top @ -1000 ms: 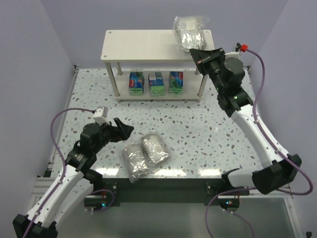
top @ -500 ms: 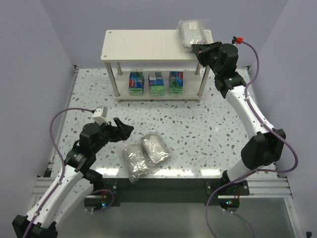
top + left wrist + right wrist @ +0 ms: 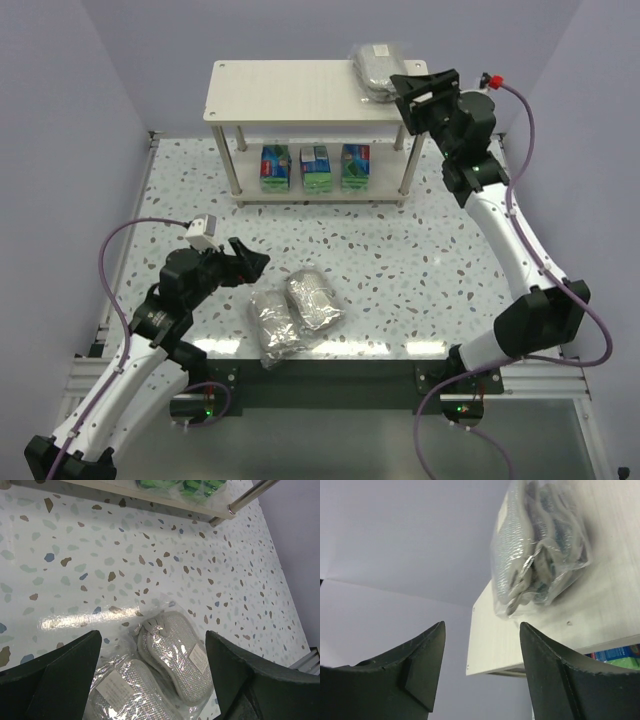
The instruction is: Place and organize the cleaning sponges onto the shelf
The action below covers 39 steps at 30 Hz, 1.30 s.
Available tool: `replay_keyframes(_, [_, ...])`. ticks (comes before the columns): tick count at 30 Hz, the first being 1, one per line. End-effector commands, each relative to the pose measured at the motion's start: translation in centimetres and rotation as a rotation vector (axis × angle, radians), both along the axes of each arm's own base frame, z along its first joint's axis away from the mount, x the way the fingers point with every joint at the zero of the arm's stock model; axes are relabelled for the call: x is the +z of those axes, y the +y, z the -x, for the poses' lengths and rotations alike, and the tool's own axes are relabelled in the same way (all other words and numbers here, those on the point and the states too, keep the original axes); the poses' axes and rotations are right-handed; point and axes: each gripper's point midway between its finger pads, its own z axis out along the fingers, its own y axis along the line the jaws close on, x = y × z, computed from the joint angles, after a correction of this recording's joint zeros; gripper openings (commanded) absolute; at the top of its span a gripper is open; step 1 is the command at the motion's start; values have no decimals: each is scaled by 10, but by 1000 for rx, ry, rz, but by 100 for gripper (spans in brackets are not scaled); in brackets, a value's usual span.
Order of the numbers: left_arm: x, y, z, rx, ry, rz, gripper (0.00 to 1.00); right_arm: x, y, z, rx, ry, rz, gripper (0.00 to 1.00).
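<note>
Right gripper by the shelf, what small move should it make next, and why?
Probably back straight away from the shelf: the right gripper stands open, and the wrapped grey bundle lies on the top tier, beyond its fingertips and not gripped.

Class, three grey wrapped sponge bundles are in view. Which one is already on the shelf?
The bundle on the shelf, at the right end of its top board; the other two lie side by side on the table.

One bundle (image 3: 376,68) lies on the shelf's (image 3: 290,95) top tier, right end — three packs (image 3: 315,167) line the lower tier; two more bundles (image 3: 295,312) lie together on the table (image 3: 400,250) in front.
</note>
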Motion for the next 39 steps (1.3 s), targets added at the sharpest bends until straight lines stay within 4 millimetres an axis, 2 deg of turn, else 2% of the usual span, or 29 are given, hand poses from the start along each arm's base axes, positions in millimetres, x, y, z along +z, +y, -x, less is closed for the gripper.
replay_keyframes(1, [22, -1, -3, 2, -51, 19, 91, 63, -6, 41, 25, -172, -23, 65])
replay_keyframes(2, [22, -1, -3, 0, -51, 19, 90, 78, -10, 56, 27, -209, -25, 66])
replay_keyframes(4, [21, -2, -3, -1, -47, 23, 91, 65, -5, 73, 74, -189, 4, 67])
replay_keyframes(5, [18, -2, -2, 0, -36, 28, 91, 74, -6, 95, 92, -215, 11, 67])
replay_keyframes(6, [16, -3, -2, 1, -30, 29, 90, 47, -3, 100, 111, -162, 55, 67])
replay_keyframes(7, [12, -3, -1, 0, -21, 31, 91, 40, 1, 112, 136, -152, 79, 68])
replay_keyframes(8, [3, -3, -1, 3, 3, 29, 91, 38, 3, 132, 171, -160, 106, 68])
replay_keyframes(9, [-3, -4, 0, 2, 17, 29, 90, 18, 3, 143, 189, -103, 144, 68])
replay_keyframes(10, [-7, -6, 0, -5, 28, 38, 91, -16, 11, 151, 226, -55, 202, 69])
replay_keyframes(11, [-17, -8, 1, -6, 53, 45, 91, -32, 16, 161, 268, -35, 232, 70])
replay_keyframes(12, [-17, -10, 0, -13, 51, 60, 90, -69, 23, 180, 318, 37, 282, 70])
replay_keyframes(14, [-30, -16, 1, -31, 87, 75, 90, -108, 34, 202, 390, 99, 324, 71])
replay_keyframes(15, [-31, -17, 1, -34, 91, 78, 90, -149, 39, 217, 432, 176, 339, 72])
replay_keyframes(17, [-36, -19, -2, -39, 99, 79, 90, -185, 59, 247, 530, 221, 353, 72])
replay_keyframes(18, [-37, -20, -4, -40, 98, 78, 90, -221, 60, 257, 537, 290, 385, 72])
replay_keyframes(19, [-38, -22, -6, -45, 100, 76, 90, -235, 71, 275, 593, 308, 401, 72])
replay_keyframes(20, [-37, -23, -9, -46, 94, 75, 89, -248, 74, 284, 617, 333, 412, 72])
replay_keyframes(21, [-37, -25, -12, -48, 93, 75, 89, -271, 82, 304, 673, 370, 423, 72])
replay_keyframes(23, [-33, -28, -17, -58, 77, 76, 88, -286, 90, 321, 714, 390, 422, 72])
replay_keyframes(24, [-32, -29, -21, -60, 74, 76, 87, -294, 101, 340, 769, 394, 423, 72])
replay_keyframes(26, [-29, -32, -24, -67, 67, 76, 87, -302, 107, 349, 773, 409, 444, 72])
replay_keyframes(27, [-27, -35, -28, -73, 54, 81, 86, -305, 114, 362, 805, 417, 441, 72])
replay_keyframes(29, [-29, -36, -31, -75, 58, 79, 86, -312, 123, 367, 802, 428, 440, 72])
replay_keyframes(30, [-31, -37, -32, -76, 62, 77, 86, -317, 129, 377, 824, 443, 436, 73])
replay_keyframes(34, [-38, -37, -33, -78, 76, 70, 86, -331, 140, 379, 775, 480, 415, 74])
replay_keyframes(35, [-38, -37, -32, -78, 74, 71, 86, -326, 145, 373, 744, 457, 384, 74])
replay_keyframes(39, [-38, -34, -29, -68, 74, 67, 86, -336, 149, 369, 623, 504, 319, 74])
